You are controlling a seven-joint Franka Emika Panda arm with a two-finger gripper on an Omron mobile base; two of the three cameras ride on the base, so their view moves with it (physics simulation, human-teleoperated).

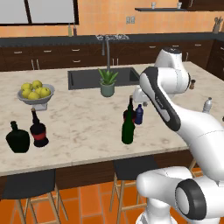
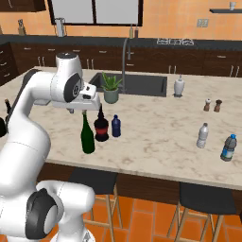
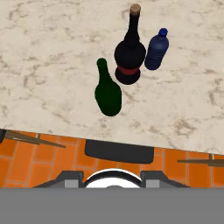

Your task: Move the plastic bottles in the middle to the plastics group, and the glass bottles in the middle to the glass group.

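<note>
The gripper [image 2: 84, 109] hangs high up and short of the upright green wine bottle [image 3: 107, 91], nearest of three mid-counter bottles by the near edge, its long axis vertical; whether the fingers are parted cannot be told.

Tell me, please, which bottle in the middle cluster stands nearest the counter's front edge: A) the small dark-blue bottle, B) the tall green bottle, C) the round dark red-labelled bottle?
B: the tall green bottle stands in front of the red-labelled bottle and the dark-blue bottle, closest to the counter's front edge.
</note>
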